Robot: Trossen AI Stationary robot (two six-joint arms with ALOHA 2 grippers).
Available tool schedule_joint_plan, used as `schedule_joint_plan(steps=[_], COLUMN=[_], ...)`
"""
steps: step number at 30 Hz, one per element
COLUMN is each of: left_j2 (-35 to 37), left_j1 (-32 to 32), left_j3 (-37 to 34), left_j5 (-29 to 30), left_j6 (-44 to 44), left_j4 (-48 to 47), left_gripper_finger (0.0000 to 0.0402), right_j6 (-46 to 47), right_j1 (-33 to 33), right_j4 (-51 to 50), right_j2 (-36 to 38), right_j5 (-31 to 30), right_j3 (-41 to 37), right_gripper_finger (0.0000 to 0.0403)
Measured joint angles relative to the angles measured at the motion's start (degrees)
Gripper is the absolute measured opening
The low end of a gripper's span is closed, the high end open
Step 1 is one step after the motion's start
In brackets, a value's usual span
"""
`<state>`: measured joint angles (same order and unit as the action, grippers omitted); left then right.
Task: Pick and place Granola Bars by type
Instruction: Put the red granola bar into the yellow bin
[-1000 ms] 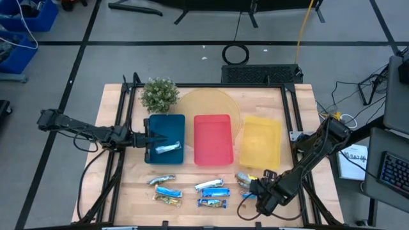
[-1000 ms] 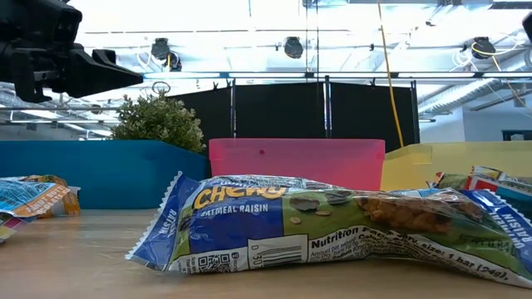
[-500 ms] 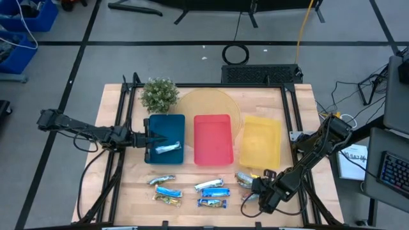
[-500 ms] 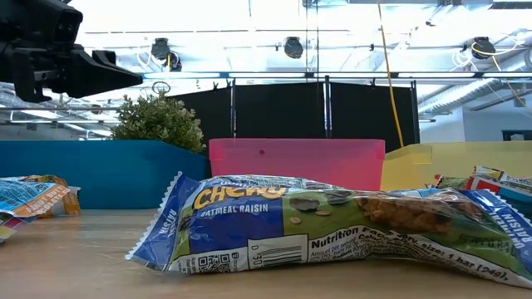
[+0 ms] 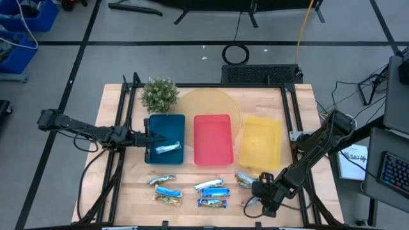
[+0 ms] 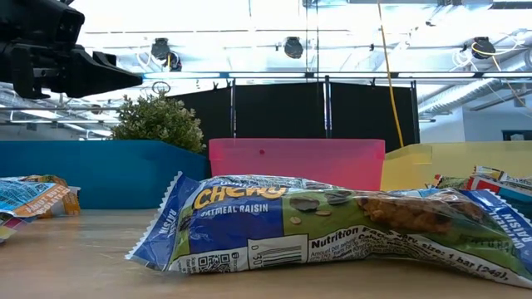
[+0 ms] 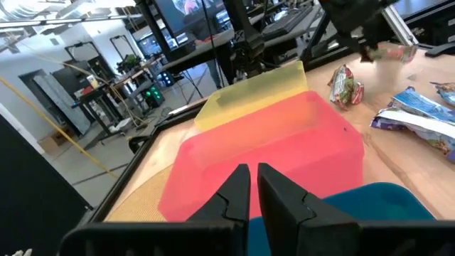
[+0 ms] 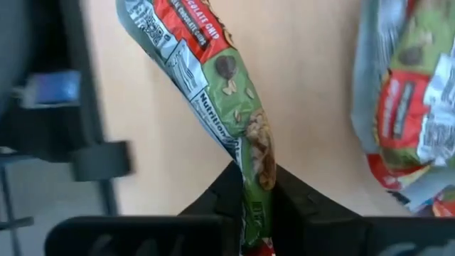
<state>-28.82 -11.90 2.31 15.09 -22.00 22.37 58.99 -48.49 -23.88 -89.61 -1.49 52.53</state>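
Note:
My right gripper [image 5: 261,193] is near the table's near right and is shut on a granola bar in a red-and-green wrapper [image 8: 213,78]. A similar bar [image 8: 405,107] lies beside it. Several more bars lie along the near edge, some of them blue-and-white [image 5: 167,191] [image 5: 211,204]. One silvery bar [image 5: 167,149] lies in the blue tray [image 5: 172,128]. My left gripper [image 5: 152,137] hovers over the blue tray's left edge, shut and empty; it also shows in the left wrist view [image 7: 254,178]. My right gripper pinches one end of the red-and-green bar [image 8: 259,160] between its two fingers. The rest of the bar reaches out ahead of the fingers over the wooden table. I cannot tell whether its far end touches the table.
A red tray [image 5: 212,138] and a yellow tray [image 5: 261,140] stand to the right of the blue one. A small potted plant [image 5: 159,94] and a round pale board [image 5: 211,102] are at the back. A blue Chewy bar [image 6: 332,237] lies close in front of the low camera.
My right arm has shifted a little, its elbow going toward the table's right edge. Its gripper has just shut on the bar, which has edged slightly toward the near edge.

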Motion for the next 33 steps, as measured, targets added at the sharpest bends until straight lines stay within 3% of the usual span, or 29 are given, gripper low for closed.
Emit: schedule_joint_plan(steps=[8,14,19,24,33], left_j2=[0.0,0.0,0.0,0.0,0.0], left_j1=[0.0,0.0,0.0,0.0,0.0], left_j3=[0.0,0.0,0.0,0.0,0.0], left_j5=[0.0,0.0,0.0,0.0,0.5], left_j6=[0.3,0.3,0.3,0.5,1.4], left_j4=[0.2,0.2,0.2,0.2,0.2], left_gripper_finger=[0.0035,0.0035,0.0035,0.0035,0.0035], right_j6=[-4.2,-15.2,-16.1,-14.3,-19.4], right_j1=[2.4,7.6,15.7,24.8,34.1], right_j4=[-1.2,-2.7,-20.0,-37.4,-29.8], right_j2=[10.4,20.0,26.2,24.9,20.0], right_j5=[-5.1,-13.2,-15.3,-16.2,-15.7], right_j3=[0.1,0.1,0.2,-0.4,-9.2], right_gripper_finger=[0.0032,0.0033,0.0028,0.0034,0.0027])
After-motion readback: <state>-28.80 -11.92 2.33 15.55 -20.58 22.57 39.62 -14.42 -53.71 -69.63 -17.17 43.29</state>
